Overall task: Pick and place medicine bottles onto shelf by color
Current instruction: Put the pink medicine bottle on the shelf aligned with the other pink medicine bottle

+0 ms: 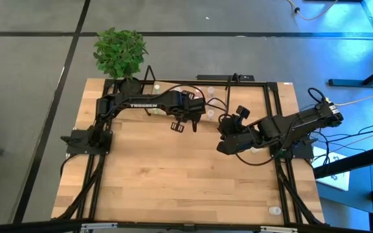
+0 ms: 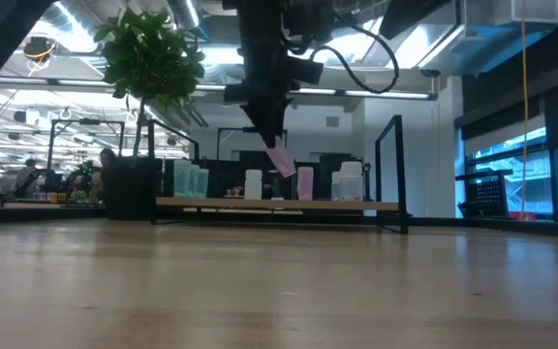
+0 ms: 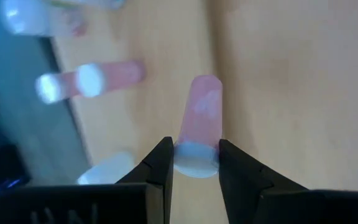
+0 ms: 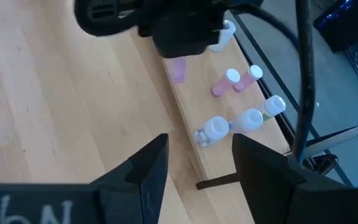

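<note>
My left gripper (image 1: 186,127) hangs over the near edge of the shelf (image 2: 279,204), shut on a pink medicine bottle (image 2: 281,160). On the shelf's wooden board stand two pink bottles (image 4: 225,83), a yellow-green one (image 4: 272,106), clear ones (image 4: 215,129) and a white one (image 4: 225,34), each on its base. My right gripper (image 4: 194,168) waits open to the right of the left one, above the table, nothing between its fingers. My left gripper pinches the pink bottle's white cap end (image 3: 196,160) between its two fingers (image 3: 160,163). The fingers slant down from above. The bottle's body (image 3: 201,109) hangs below them, tilted, lifted clear of the shelf and the table.
A potted plant (image 1: 118,52) stands at the shelf's left end. The shelf's black wire uprights (image 2: 395,170) rise at its ends. A small pale bottle (image 1: 275,210) stands near the table's front right corner. Bare wooden table (image 1: 186,181) lies between shelf and near edge.
</note>
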Controlling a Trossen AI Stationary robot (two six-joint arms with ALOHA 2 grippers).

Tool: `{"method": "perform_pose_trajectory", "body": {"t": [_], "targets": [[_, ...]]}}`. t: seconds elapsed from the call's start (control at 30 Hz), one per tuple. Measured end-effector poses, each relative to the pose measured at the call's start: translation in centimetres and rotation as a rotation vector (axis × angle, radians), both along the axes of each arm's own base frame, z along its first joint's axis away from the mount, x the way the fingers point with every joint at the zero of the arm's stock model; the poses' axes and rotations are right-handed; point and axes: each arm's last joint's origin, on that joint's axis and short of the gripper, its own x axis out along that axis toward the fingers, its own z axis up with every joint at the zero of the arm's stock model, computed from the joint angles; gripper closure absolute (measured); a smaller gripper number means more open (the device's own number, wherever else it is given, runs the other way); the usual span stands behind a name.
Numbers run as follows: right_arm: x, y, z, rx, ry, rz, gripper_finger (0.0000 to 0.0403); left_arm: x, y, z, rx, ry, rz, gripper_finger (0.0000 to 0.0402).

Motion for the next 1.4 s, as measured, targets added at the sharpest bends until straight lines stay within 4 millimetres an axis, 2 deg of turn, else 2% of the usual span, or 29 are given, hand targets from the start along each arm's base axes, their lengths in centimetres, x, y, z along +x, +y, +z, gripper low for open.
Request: {"method": "perform_pose_trajectory", "body": {"t": [0.2, 0.5, 0.6, 0.83, 1.13, 1.4], "targets": [[0.0, 0.0, 0.0, -0.001, 0.001, 0.001, 0.0222, -0.3, 0.2, 0.4, 0.081, 0.065, -0.050, 0.0319], [0.0, 0.0, 0.0, -0.001, 0.001, 0.001, 0.0222, -0.1, 0.2, 3.8, 0.125, 0.049, -0.153, 0.0319], [0.0, 0.0, 0.0, 0.000, 0.001, 0.000, 0.0222, 0.3, 0.2, 3.2, 0.119, 0.079, -0.184, 0.0319], [0.1, 0.0, 0.0, 0.002, -0.005, 0.001, 0.0222, 1.4, 0.3, 0.5, 0.043, 0.161, -0.281, 0.0319], [0.2, 0.2, 0.0, 0.037, -0.010, 0.017, 0.0222, 2.7, -0.2, -1.9, 0.163, 0.269, -0.341, 0.0319], [0.2, 0.2, 0.0, 0.039, -0.015, 0.018, 0.0222, 3.6, -0.8, -2.1, 0.233, 0.293, -0.511, 0.0319]]}}
